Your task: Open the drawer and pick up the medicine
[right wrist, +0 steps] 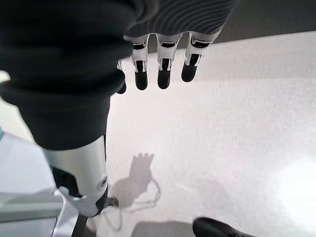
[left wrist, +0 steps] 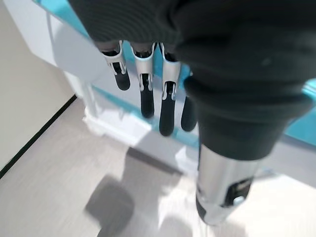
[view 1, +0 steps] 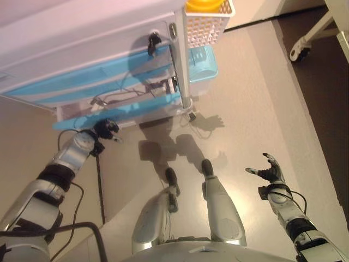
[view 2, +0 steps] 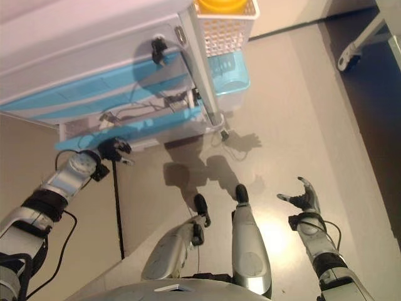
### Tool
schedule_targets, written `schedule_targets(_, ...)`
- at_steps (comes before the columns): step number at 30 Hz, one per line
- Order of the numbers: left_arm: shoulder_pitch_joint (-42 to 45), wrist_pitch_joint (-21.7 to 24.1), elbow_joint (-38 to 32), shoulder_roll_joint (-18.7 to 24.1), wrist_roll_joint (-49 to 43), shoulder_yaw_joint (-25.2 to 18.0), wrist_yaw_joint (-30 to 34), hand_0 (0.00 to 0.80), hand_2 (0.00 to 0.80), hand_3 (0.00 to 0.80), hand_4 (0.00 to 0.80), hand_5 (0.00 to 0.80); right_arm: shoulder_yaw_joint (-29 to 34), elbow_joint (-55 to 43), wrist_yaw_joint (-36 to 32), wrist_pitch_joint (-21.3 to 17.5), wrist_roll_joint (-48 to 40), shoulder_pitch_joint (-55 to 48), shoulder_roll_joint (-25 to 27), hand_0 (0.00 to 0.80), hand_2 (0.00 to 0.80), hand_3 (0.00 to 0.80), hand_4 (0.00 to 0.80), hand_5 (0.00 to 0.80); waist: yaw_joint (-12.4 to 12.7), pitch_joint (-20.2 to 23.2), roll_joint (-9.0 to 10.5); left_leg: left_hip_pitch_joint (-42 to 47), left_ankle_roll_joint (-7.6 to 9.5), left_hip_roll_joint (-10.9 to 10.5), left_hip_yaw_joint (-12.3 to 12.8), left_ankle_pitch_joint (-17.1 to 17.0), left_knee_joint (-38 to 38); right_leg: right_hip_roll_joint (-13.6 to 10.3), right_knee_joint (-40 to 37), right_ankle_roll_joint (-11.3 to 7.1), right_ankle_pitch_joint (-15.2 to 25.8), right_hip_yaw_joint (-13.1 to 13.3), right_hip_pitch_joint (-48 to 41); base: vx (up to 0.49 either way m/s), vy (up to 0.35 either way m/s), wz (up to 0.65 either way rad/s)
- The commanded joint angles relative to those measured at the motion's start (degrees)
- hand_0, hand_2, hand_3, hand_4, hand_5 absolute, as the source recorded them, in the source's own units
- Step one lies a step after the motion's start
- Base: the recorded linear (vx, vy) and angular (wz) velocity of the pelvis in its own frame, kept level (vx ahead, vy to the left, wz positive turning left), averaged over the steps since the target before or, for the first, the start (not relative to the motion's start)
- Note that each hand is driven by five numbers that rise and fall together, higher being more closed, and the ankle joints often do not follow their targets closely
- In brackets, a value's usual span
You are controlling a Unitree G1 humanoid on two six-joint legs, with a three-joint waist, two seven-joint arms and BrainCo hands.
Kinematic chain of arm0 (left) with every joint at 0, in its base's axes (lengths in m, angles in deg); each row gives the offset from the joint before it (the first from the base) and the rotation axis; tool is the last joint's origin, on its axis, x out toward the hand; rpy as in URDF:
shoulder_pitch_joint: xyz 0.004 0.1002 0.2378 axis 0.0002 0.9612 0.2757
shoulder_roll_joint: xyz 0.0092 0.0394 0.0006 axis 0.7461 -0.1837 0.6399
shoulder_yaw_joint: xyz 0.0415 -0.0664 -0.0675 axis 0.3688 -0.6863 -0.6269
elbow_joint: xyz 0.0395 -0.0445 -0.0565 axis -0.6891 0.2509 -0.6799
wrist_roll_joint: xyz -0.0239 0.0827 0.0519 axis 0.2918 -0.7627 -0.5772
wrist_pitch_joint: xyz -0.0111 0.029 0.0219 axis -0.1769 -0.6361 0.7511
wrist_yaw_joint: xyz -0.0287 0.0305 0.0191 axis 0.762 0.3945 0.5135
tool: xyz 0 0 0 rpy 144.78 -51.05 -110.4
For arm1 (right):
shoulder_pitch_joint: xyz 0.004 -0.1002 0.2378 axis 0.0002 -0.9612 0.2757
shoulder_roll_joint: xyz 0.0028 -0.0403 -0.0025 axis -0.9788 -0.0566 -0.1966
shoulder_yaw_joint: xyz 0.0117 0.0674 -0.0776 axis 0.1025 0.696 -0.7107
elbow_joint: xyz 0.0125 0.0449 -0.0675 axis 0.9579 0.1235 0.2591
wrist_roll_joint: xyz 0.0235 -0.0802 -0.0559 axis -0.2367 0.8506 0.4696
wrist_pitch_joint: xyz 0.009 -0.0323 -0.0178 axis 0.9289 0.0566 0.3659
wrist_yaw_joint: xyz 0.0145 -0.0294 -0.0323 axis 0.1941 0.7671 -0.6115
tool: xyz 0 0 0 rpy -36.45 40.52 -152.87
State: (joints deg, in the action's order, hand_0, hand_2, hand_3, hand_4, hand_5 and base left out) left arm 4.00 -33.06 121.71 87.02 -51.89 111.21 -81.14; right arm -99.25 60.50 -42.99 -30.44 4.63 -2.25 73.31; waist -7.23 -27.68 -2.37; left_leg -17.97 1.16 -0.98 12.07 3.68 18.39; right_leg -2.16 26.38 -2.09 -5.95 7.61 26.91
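One drawer (view 1: 117,112) stands pulled out at the bottom of a white cart (view 1: 82,33); its front is a light blue strip, tilted toward the floor (view 1: 256,109), and behind that strip the open gap shows a tangle of thin cords and small pale items that are too small to name. Whether the medicine is among them cannot be told; no medicine shows in either hand. Above the open drawer, two more light blue drawer fronts (view 1: 82,79) sit closed against the cart's face, with a small dark fitting (view 1: 153,40) near the cart's right edge.

Two robot hands are in view. The left hand (view 1: 107,130) is just below the left end of the open drawer's blue front, close to it; contact cannot be made out. In its wrist view the fingers (left wrist: 147,96) hang straight and apart from one another, holding nothing. The right hand (view 1: 270,170) hovers over bare floor well apart from the cart, its fingers (right wrist: 165,74) straight and spread, empty.

One white mesh basket (view 1: 210,24) hangs on the cart's right side with one yellow object (view 1: 204,5) in it, cut off by the view's top edge. One light blue lidded bin (view 1: 204,68) sits under it by the cart's leg. One wheeled white frame (view 1: 311,38) is cut off at the upper right corner.
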Motion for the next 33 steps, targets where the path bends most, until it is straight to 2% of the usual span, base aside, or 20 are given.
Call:
schedule_targets(1, -8.0, 2.5, 6.4, 5.0, 4.0, -6.0, -9.0, 0.000, 0.000, 0.000, 0.000, 0.000, -3.0, -2.8, -0.9, -1.2, 0.6, -2.2, 2.7, 0.000, 0.000, 0.000, 0.000, 0.000, -2.9, 1.0, 1.76, -8.3, 4.03, -1.0, -0.7, 10.2, 15.6, -0.7, -0.9, -0.22, 2.4, -3.0, 2.3, -0.046, 0.118, -0.11)
schedule_targets(4, -16.1, 4.6, 12.8, 6.6, 7.0, -5.6, -17.4, 0.000, 0.000, 0.000, 0.000, 0.000, -4.2, -3.9, -0.9, -0.7, 0.9, -2.1, 2.6, 0.000, 0.000, 0.000, 0.000, 0.000, -4.1, 0.4, 2.38, -10.3, 4.29, -0.7, -0.3, 11.0, 17.6, 0.1, 1.0, -0.07, 2.1, -2.1, 4.7, -0.037, 0.115, -0.19)
schedule_targets(6, -23.1, 6.6, 17.8, 6.7, 7.3, -5.8, -25.8, 0.000, 0.000, 0.000, 0.000, 0.000, -5.6, -3.7, -0.5, -1.2, 1.3, -2.0, 2.1, 0.000, 0.000, 0.000, 0.000, 0.000, -5.0, 0.1, 3.11, -11.8, 4.32, -0.5, 0.1, 11.8, 18.9, 0.8, 1.9, 0.09, 1.9, -1.6, 6.4, -0.042, 0.086, -0.08)
schedule_targets(8, -23.7, 8.1, 17.9, 6.0, 6.8, -6.6, -30.1, 0.000, 0.000, 0.000, 0.000, 0.000, -6.1, -3.2, -0.5, -1.4, 1.4, -1.9, 1.5, 0.000, 0.000, 0.000, 0.000, 0.000, -5.0, 0.1, 3.41, -12.1, 4.23, -0.5, 0.1, 12.0, 19.1, 1.2, 2.3, 0.22, 1.7, -1.4, 6.8, -0.025, 0.028, -0.11)
schedule_targets(11, -19.1, 10.8, 14.3, 3.8, 6.9, -8.3, -31.3, 0.000, 0.000, 0.000, 0.000, 0.000, -5.9, -2.7, -0.5, -1.4, 2.0, -2.4, 0.2, 0.000, 0.000, 0.000, 0.000, 0.000, -4.2, 0.3, 3.39, -11.0, 4.00, -1.1, -0.3, 11.9, 18.0, 1.3, 2.2, 0.17, 1.6, -1.2, 6.1, 0.007, -0.018, -0.13)
schedule_targets(15, -7.8, 14.9, 7.9, -2.2, 13.0, -12.4, -25.6, 0.000, 0.000, 0.000, 0.000, 0.000, -5.0, -2.3, -0.6, -1.9, 3.5, -3.3, -1.6, 0.000, 0.000, 0.000, 0.000, 0.000, -2.7, 0.6, 2.83, -7.6, 3.68, -2.0, -1.3, 10.7, 14.2, 0.8, 0.5, -0.18, 1.8, -1.6, 3.5, 0.020, -0.058, 0.03)
schedule_targets(16, -1.7, 16.9, 5.2, -5.5, 14.3, -13.5, -22.6, 0.000, 0.000, 0.000, 0.000, 0.000, -4.2, -2.2, -0.7, -1.7, 4.3, -3.8, -2.4, 0.000, 0.000, 0.000, 0.000, 0.000, -1.7, 1.0, 2.55, -5.8, 3.42, -2.5, -2.1, 9.9, 12.2, 0.4, -1.0, -0.45, 2.1, -2.0, 1.8, 0.047, -0.104, 0.11)
schedule_targets(18, 6.9, 19.4, 1.8, -9.9, 15.1, -14.2, -18.9, 0.000, 0.000, 0.000, 0.000, 0.000, -3.2, -2.5, -1.1, -1.2, 5.4, -4.4, -3.2, 0.000, 0.000, 0.000, 0.000, 0.000, -0.2, 1.8, 2.17, -3.4, 3.07, -3.2, -3.4, 8.6, 9.4, -0.4, -3.5, -0.78, 2.6, -2.9, -1.2, 0.053, -0.114, 0.09)
schedule_targets(22, 21.0, 21.7, -0.1, -18.3, 17.7, -13.9, -11.4, 0.000, 0.000, 0.000, 0.000, 0.000, -1.3, -0.7, -3.1, -1.4, 6.0, -5.4, -4.2, 0.000, 0.000, 0.000, 0.000, 0.000, 2.8, 4.6, 1.71, 1.7, 2.31, -4.5, -6.5, 6.4, 3.7, -2.1, -9.2, -1.30, 3.3, -5.1, -8.2, 0.071, -0.111, 0.12)
schedule_targets(24, 25.3, 21.1, 2.7, -21.8, 15.5, -14.0, -7.8, 0.000, 0.000, 0.000, 0.000, 0.000, -0.5, 0.6, -5.1, -1.7, 5.0, -6.0, -5.0, 0.000, 0.000, 0.000, 0.000, 0.000, 4.0, 6.7, 1.69, 4.3, 1.72, -4.7, -8.0, 5.1, 0.7, -2.2, -12.2, -1.21, 3.6, -6.2, -11.6, 0.113, -0.122, 0.39)
schedule_targets(29, 32.4, 21.2, 11.8, -28.4, 20.3, -15.5, 1.1, 0.000, 0.000, 0.000, 0.000, 0.000, 1.6, 5.0, -9.3, -1.8, 3.6, -8.0, -7.1, 0.000, 0.000, 0.000, 0.000, 0.000, 5.8, 12.3, 1.85, 11.5, 0.76, -4.4, -9.9, 3.5, -6.6, -1.5, -18.6, -0.66, 3.9, -8.3, -19.7, 0.131, -0.080, 0.31)
schedule_targets(33, 35.1, 21.8, 21.6, -30.8, 20.4, -16.8, 4.6, 0.000, 0.000, 0.000, 0.000, 0.000, 2.7, 10.1, -13.1, -2.3, 2.4, -8.9, -9.3, 0.000, 0.000, 0.000, 0.000, 0.000, 6.6, 16.1, 2.51, 14.8, 0.37, -3.9, -10.5, 2.8, -9.5, -0.9, -21.0, -0.39, 4.2, -9.4, -23.3, 0.079, -0.073, 0.18)
